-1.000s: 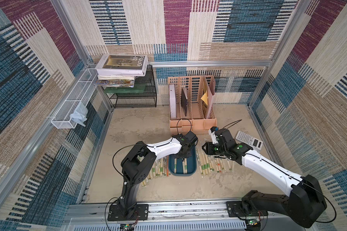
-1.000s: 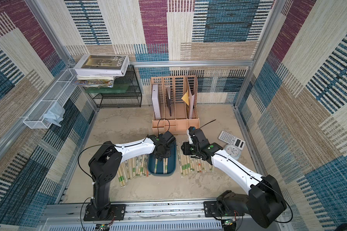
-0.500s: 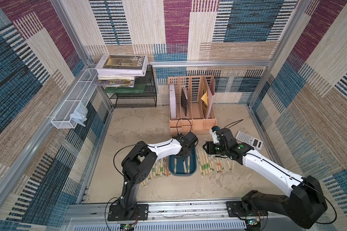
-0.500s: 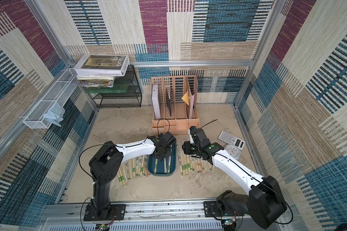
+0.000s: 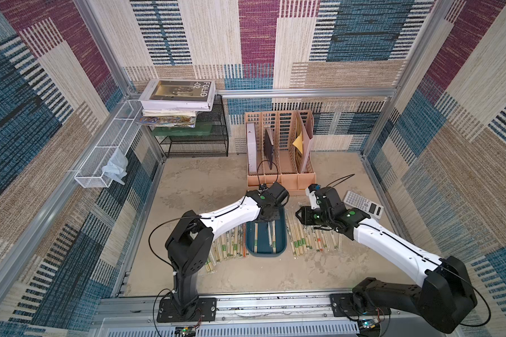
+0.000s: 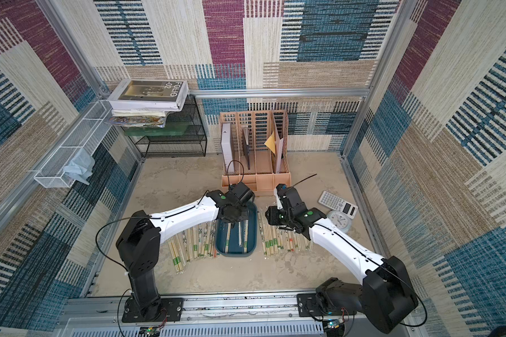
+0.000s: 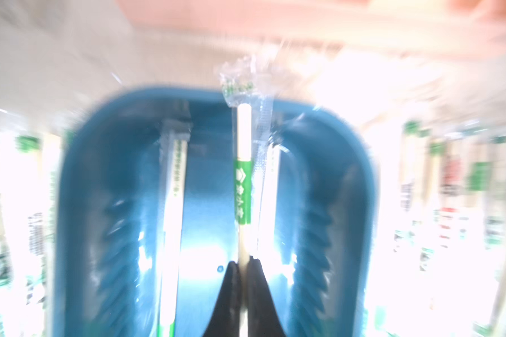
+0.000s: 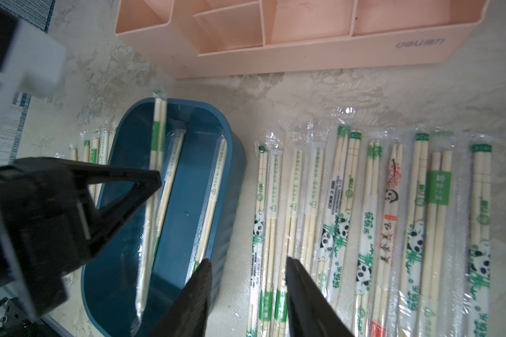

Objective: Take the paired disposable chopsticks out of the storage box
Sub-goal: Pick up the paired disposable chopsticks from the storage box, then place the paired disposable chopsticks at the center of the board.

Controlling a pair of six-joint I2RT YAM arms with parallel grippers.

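Note:
The dark teal storage box [image 5: 265, 253] [image 6: 236, 251] lies at front centre in both top views. My left gripper [image 7: 244, 264] is shut on one pair of disposable chopsticks [image 7: 243, 181] with a green band. That pair's far end is lifted over the box rim [image 8: 158, 122]. Two more wrapped pairs [image 8: 214, 189] lie inside the box [image 8: 187, 204]. My right gripper [image 8: 247, 268] hangs open and empty above the table, between the box and a row of several wrapped pairs [image 8: 362, 204]. Another row [image 5: 231, 245] lies left of the box.
A peach file organizer [image 5: 279, 151] stands just behind the box. A calculator [image 5: 362, 204] and a small clock [image 6: 338, 218] lie at the right. A black mesh rack [image 5: 196, 137] with books and a white wire basket [image 5: 105, 157] are at the back left.
My left gripper has closed on a chopstick pair in the box. The right arm has barely moved and its jaws keep the same gap.

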